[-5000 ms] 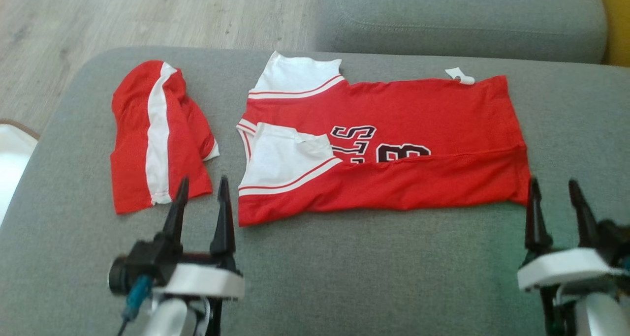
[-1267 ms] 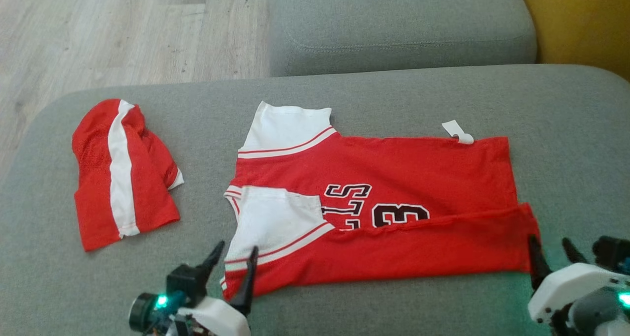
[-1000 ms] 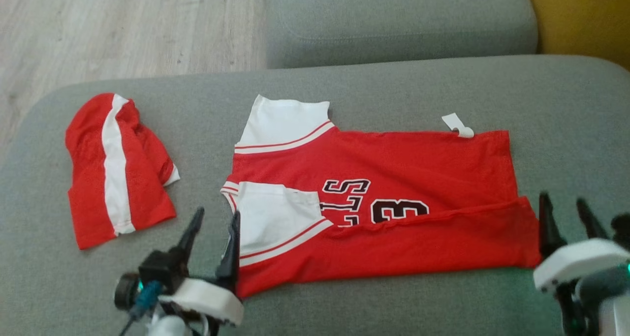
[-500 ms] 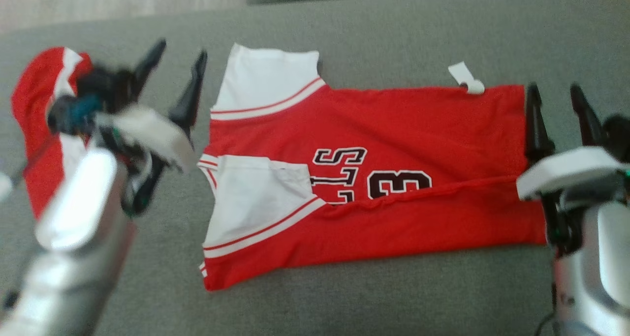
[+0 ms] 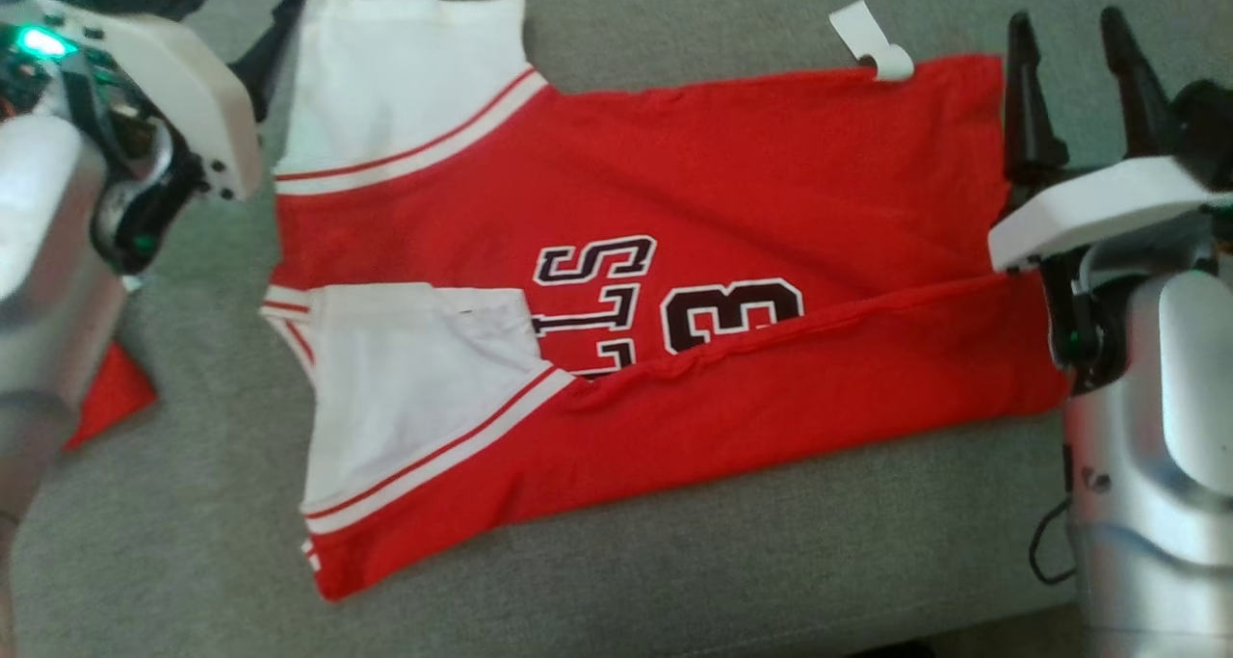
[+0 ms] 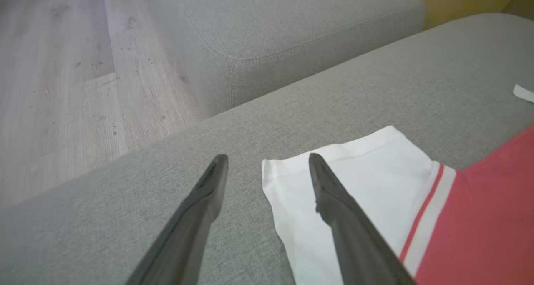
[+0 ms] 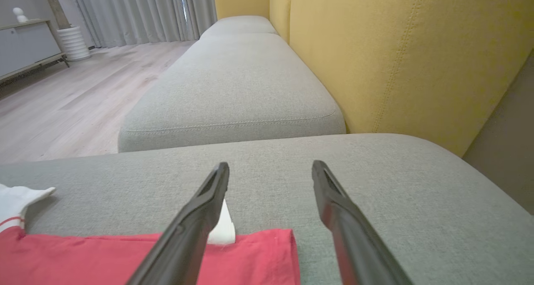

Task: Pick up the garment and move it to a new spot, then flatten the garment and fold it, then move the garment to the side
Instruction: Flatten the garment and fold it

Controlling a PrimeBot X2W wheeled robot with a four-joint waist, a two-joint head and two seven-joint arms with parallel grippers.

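- Jersey (image 5: pixel 771 157) lies on the cushion (image 5: pixel 771 562), near edge folded over.
- Left gripper (image 6: pixel 268 157): jaws released, at the sleeve's (image 6: pixel 375 172) edge.
- Right gripper (image 5: pixel 1064 17): jaws released, beside the jersey.

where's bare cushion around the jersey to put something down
Bare cushion runs in front of the jersey and in a strip behind it. Crowded at both ends: left gripper by the white sleeve, right gripper by the hem.

A living room in a home, a long soft grey sofa seat (image 7: pixel 233 89), fat yellow back cushions (image 7: pixel 375 47) behind it, a pale wooden floor (image 7: pixel 75 97), long grey curtains (image 7: pixel 137 9) at the far end, a low grey cabinet (image 7: pixel 25 47), a white ribbed pot (image 7: pixel 73 43) beside it
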